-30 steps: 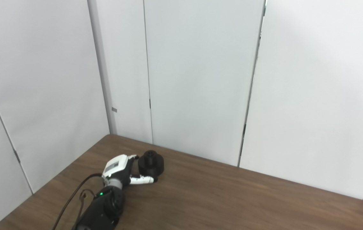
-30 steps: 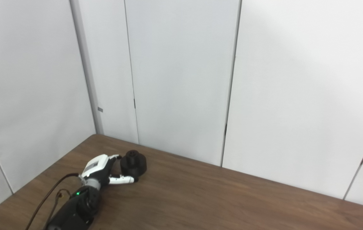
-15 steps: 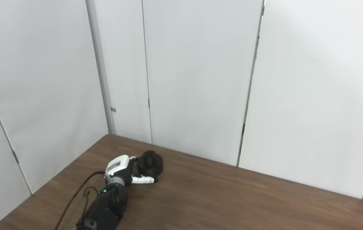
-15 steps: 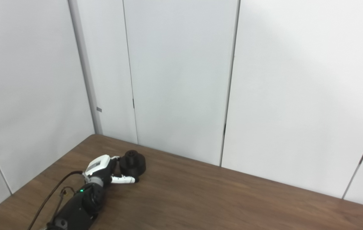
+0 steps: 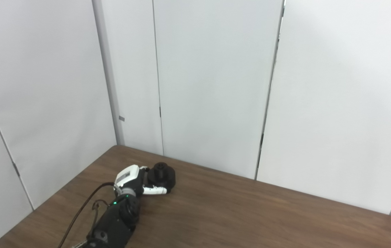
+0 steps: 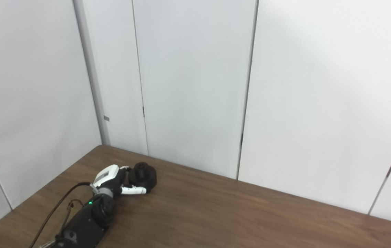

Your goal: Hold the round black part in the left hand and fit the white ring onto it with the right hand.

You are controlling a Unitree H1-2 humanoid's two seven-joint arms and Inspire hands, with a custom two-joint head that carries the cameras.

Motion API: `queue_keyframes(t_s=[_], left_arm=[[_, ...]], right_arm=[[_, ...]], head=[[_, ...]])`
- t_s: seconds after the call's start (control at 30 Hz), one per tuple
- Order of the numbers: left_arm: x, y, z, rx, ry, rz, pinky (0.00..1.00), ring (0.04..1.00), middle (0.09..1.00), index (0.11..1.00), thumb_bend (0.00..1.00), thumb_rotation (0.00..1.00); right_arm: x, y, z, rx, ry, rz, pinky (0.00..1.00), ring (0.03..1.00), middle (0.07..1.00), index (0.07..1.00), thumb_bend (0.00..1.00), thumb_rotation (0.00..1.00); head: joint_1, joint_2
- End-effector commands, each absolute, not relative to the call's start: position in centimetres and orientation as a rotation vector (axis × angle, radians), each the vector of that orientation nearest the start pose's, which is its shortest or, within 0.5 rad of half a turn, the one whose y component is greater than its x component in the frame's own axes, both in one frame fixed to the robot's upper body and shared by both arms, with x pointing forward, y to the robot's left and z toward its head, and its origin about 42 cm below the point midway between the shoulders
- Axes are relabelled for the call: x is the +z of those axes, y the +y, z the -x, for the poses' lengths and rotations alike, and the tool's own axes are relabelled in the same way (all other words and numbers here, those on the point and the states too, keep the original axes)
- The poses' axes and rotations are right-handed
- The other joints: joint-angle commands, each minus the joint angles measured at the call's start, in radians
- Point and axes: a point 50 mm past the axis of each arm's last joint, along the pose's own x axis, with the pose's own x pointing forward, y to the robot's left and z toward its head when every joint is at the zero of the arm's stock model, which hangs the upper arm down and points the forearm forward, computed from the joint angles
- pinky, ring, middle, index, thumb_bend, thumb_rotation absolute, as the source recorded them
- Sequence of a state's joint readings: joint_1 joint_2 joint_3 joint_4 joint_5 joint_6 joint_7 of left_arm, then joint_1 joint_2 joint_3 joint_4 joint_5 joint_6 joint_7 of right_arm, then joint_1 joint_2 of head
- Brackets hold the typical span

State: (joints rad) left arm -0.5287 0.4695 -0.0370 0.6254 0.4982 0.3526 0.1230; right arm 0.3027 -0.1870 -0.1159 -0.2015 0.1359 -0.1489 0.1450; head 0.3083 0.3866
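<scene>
Reaching in from the lower left, the left hand [image 5: 131, 179] has its open fingers [image 5: 154, 189] beside the round black part [image 5: 161, 176], which is sitting on the brown counter [image 5: 236, 213] near its far left corner, close to the white wall panels [image 5: 212, 82]. A black cable [image 5: 78, 215] is trailing along the arm

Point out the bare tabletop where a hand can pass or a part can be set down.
The table is bare from the black part rightward to the wall panels. Only the far left corner is crowded, where the left hand is open beside that part.
</scene>
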Motion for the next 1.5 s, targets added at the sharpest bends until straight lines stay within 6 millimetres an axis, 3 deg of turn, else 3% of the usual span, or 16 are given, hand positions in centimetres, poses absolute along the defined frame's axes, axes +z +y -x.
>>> queue_keyframes(t_s=[0.0, 0.13, 0.27, 0.53, 0.83, 1.47], left_arm=[[18.4, 40.7, -45.6, 0.415, 0.284, -0.925, 1.00, 0.963, 0.932, 0.867, 1.00, 0.46], [17.5, 40.7, -45.6, 0.416, 0.285, -0.830, 0.98, 0.957, 0.934, 0.875, 1.00, 0.44], [16.7, 40.5, -45.6, 0.427, 0.272, -0.793, 0.90, 0.929, 0.911, 0.868, 1.00, 0.43], [15.3, 39.5, -45.7, 0.417, 0.268, -0.802, 0.88, 0.926, 0.910, 0.864, 1.00, 0.46], [14.0, 38.9, -45.5, 0.401, 0.271, -0.821, 1.00, 0.959, 0.923, 0.846, 1.00, 0.39], [12.8, 38.3, -45.9, 0.445, 0.282, -0.932, 1.00, 0.995, 0.947, 0.820, 1.00, 0.41]], right_arm=[[10.1, -29.9, -17.8, 0.003, -0.070, 0.072, 1.00, 1.000, 0.979, 0.998, 0.60, 1.00], [10.1, -29.9, -17.7, 0.003, -0.075, 0.081, 1.00, 1.000, 0.983, 0.994, 0.59, 1.00], [10.1, -29.9, -17.7, 0.005, -0.074, 0.071, 1.00, 1.000, 0.985, 0.994, 0.59, 1.00], [10.0, -30.0, -17.6, 0.005, -0.084, 0.078, 1.00, 1.000, 0.982, 0.990, 0.57, 1.00], [10.3, -30.0, -17.4, 0.004, -0.080, 0.089, 1.00, 1.000, 0.985, 0.991, 0.56, 1.00], [10.3, -30.0, -17.4, -0.001, -0.075, 0.065, 1.00, 0.998, 0.971, 0.979, 0.57, 1.00]], head=[[0.000, 0.000], [-0.002, 0.000], [-0.003, 0.002], [-0.009, 0.005], [-0.010, 0.008], [-0.019, 0.010]])
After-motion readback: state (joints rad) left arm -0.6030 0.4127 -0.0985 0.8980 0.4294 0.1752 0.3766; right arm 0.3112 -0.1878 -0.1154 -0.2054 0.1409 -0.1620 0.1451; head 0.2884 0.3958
